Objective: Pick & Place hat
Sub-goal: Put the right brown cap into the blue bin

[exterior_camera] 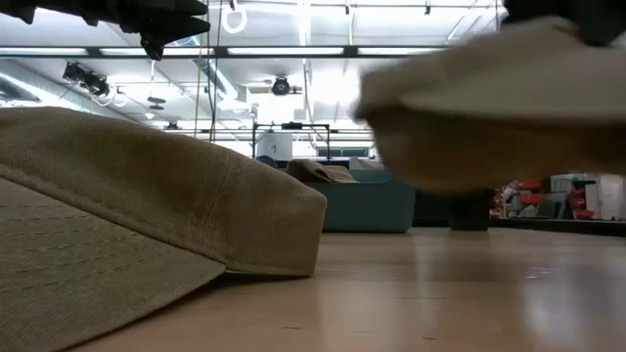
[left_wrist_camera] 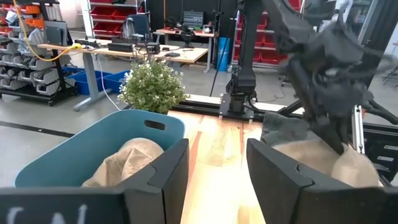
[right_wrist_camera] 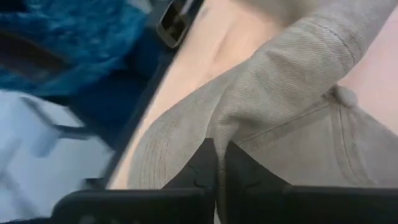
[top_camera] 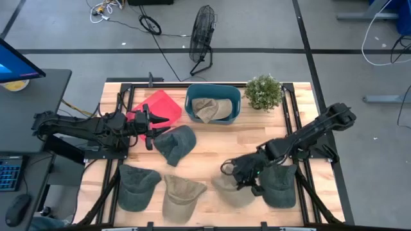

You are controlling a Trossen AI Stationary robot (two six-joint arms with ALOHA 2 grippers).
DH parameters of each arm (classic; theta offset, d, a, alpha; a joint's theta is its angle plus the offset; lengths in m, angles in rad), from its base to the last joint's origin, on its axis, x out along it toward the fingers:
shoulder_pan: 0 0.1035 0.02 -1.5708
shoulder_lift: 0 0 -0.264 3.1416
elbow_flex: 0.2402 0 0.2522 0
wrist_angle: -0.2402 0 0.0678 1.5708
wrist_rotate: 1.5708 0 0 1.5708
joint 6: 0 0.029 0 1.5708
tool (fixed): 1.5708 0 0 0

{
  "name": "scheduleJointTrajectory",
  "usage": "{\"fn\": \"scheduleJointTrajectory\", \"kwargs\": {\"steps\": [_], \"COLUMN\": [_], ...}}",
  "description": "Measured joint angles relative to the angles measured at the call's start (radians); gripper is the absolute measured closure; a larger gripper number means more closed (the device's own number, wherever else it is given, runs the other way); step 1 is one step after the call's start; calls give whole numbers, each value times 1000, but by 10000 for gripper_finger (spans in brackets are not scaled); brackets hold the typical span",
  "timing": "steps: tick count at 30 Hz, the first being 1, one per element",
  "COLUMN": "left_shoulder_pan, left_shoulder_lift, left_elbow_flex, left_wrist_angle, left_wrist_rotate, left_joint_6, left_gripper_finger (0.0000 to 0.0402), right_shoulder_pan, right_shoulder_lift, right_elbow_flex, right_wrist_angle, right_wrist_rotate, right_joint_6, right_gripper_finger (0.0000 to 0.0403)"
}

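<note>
Several caps lie on the wooden table. My right gripper is shut on a beige cap in the front row, between a tan cap and a dark green cap. In the low view the beige cap hangs above the tabletop. My left gripper is open and hovers by a red cloth and another dark green cap. A blue bin at the far side holds a tan cap. My right gripper pinches a raised fold of the beige cap's crown cloth between its two fingers. The fingers come slanting down from the table's right side. In the low view the cap shows lifted clear of the table, hanging below the gripper.
A potted plant stands right of the bin at the far edge. A third dark green cap lies at the front left. The near tan cap fills the low view's left. Bare wood shows mid-table.
</note>
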Motion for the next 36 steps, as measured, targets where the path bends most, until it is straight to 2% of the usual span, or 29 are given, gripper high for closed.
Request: {"fn": "scheduleJointTrajectory", "kwargs": {"steps": [3,9,16,20,23,29,36], "left_shoulder_pan": [0,0,0,0,0,0,0], "left_shoulder_lift": [0,0,0,0,0,0,0], "left_elbow_flex": [0,0,0,0,0,0,0], "left_wrist_angle": [1,1,-2,-14,-20,-23,-23], "left_wrist_rotate": [0,0,0,0,0,0,0], "left_joint_6": [1,3,3,3,3,3,2], "left_gripper_finger": [236,236,236,236,236,236,236], "right_shoulder_pan": [-46,-152,-318,-436,-530,-699,-783], "right_shoulder_lift": [-41,-83,-83,-83,-78,-22,103], "right_elbow_flex": [67,205,297,317,317,317,317], "right_wrist_angle": [-99,-269,-309,-301,-297,-295,-287], "right_wrist_rotate": [89,366,537,539,505,319,231], "right_joint_6": [-155,-600,-1133,-1375,-1491,-1505,-1550], "right_gripper_finger": [394,394,394,394,394,394,394]}}
